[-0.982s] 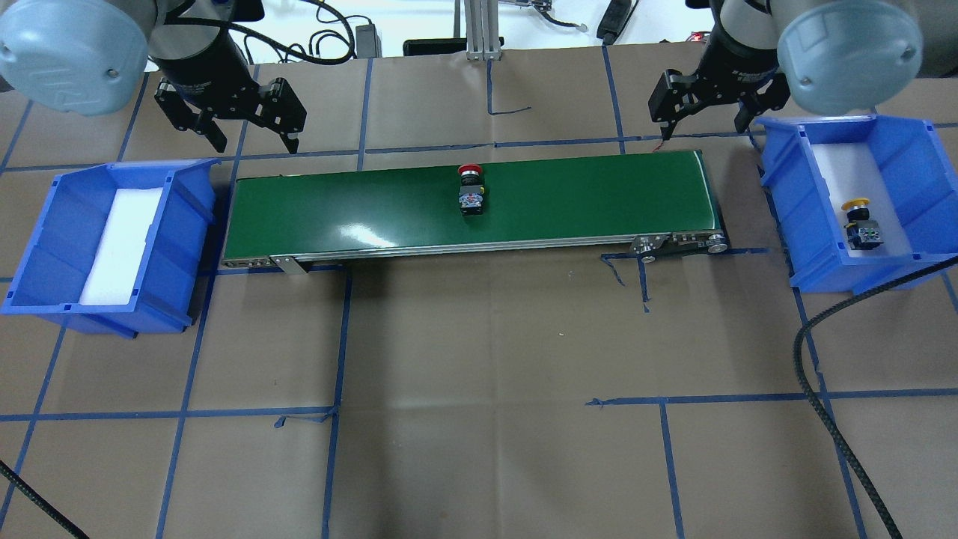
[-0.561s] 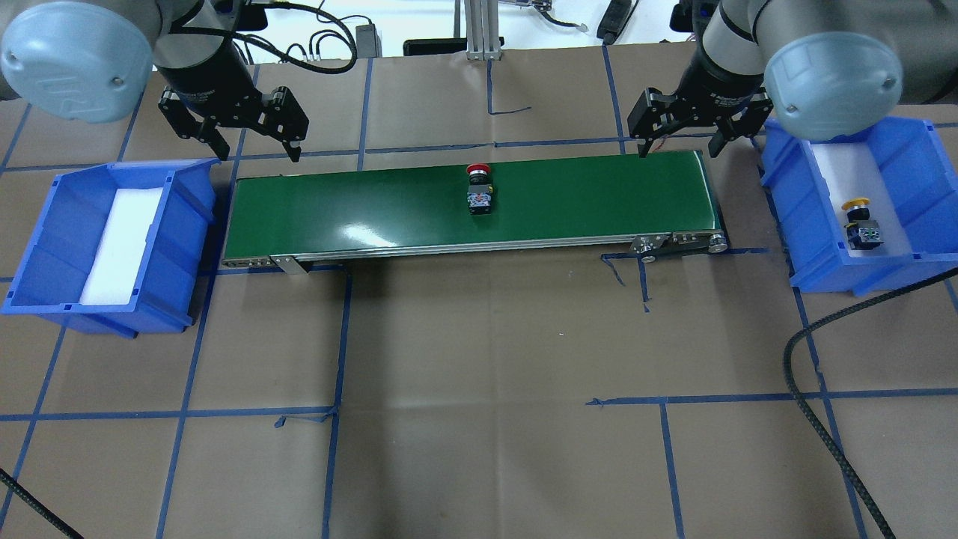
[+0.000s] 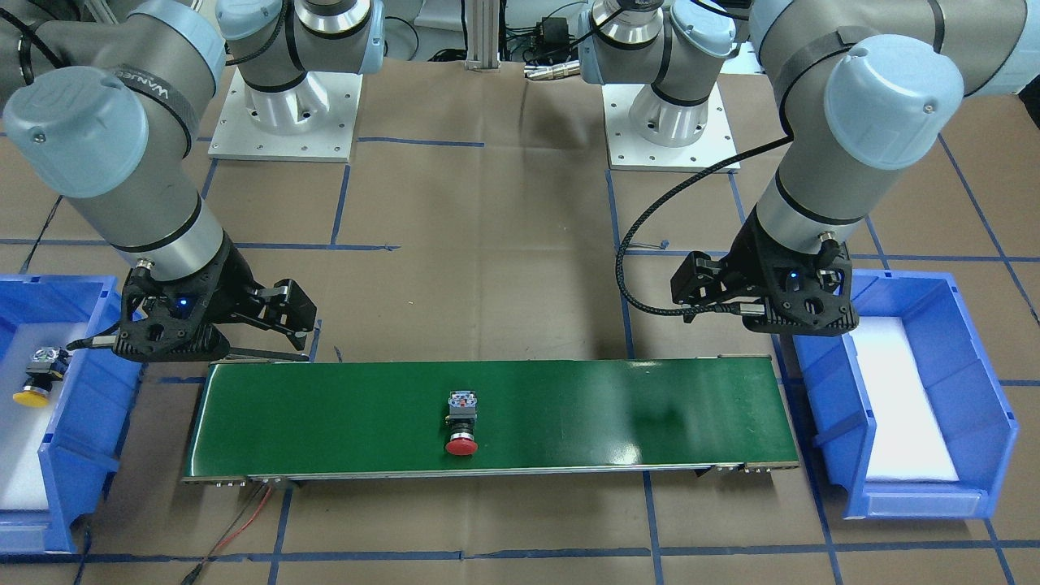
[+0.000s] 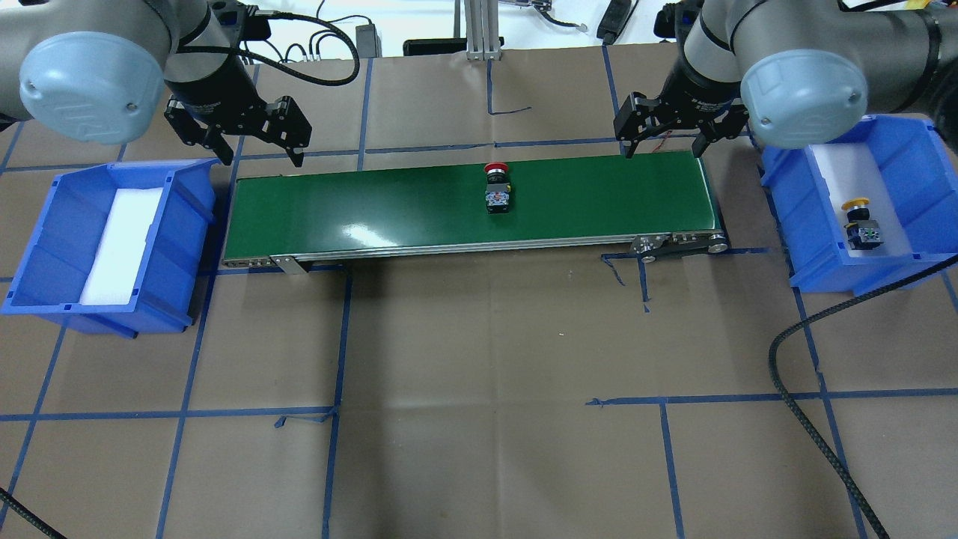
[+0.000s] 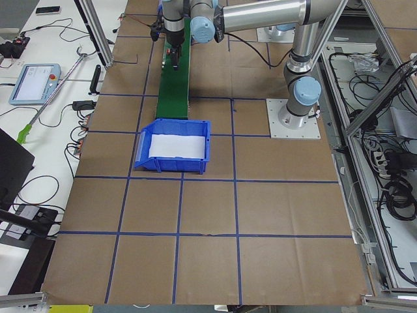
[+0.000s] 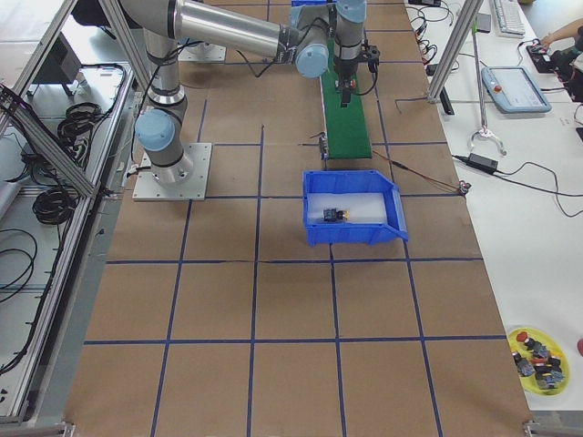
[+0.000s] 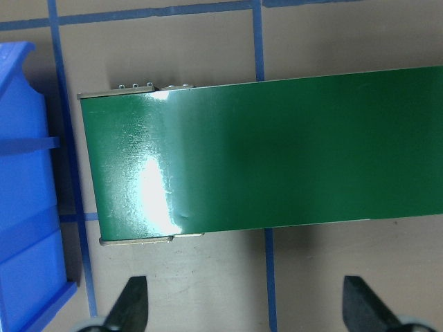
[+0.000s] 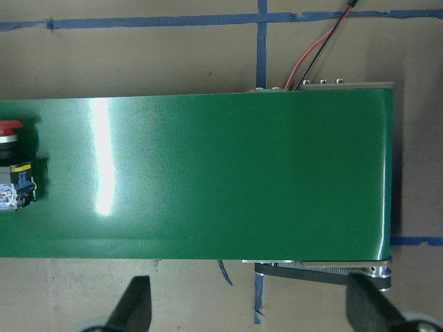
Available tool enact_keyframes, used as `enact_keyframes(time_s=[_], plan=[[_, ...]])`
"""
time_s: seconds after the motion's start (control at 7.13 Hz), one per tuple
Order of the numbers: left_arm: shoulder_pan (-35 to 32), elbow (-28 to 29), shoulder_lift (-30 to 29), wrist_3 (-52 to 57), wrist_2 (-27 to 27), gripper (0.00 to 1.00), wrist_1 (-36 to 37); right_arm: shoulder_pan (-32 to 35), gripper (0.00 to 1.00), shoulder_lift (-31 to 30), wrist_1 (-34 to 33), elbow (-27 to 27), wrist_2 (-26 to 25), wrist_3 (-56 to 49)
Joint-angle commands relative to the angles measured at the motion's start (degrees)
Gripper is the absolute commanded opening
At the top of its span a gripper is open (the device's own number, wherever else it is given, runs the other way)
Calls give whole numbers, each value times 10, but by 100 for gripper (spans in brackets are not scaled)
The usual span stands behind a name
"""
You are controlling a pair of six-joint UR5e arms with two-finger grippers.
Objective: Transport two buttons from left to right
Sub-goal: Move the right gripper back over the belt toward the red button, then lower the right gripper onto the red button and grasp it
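Note:
The red-capped button (image 4: 496, 187) lies on the green conveyor belt (image 4: 359, 213) a little right of its middle; it also shows in the front view (image 3: 461, 422) and at the left edge of the right wrist view (image 8: 10, 169). The yellow-capped button (image 4: 861, 221) lies on white foam in the right blue bin (image 4: 793, 213). My left gripper (image 4: 260, 156) is open and empty above the belt's left end, behind its far edge. My right gripper (image 4: 662, 148) is open and empty above the belt's right end, apart from the red button.
The left blue bin (image 4: 187, 224) holds only white foam. A black cable (image 4: 808, 389) loops over the table at the front right. Red and black wires (image 8: 315, 52) run from the belt's right end. Blue tape lines cross the brown table.
The red button has travelled to the right along the belt. My right gripper has moved left, from beside the right bin to over the belt's right end. My left gripper has stayed almost still.

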Motion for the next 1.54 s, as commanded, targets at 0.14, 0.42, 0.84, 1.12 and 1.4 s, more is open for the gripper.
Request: enact_keyframes(time_s=[0.14,0.42,0.84,1.12,1.4], plan=[[0,0,1,0,-1,99,1,0,100,8,0,1,0,0],[1,0,2,0,0,99,1,0,100,12,0,5,0,1],[-2,-2,13,-4,2,99,-7,0,100,12,-1,11,1,1],[-2,-48,50,-1,1,99,-2,1,100,12,-11,14,0,0],[-1,-65,69,-1,-1,99,6,1,100,16,-13,14,1,0]])
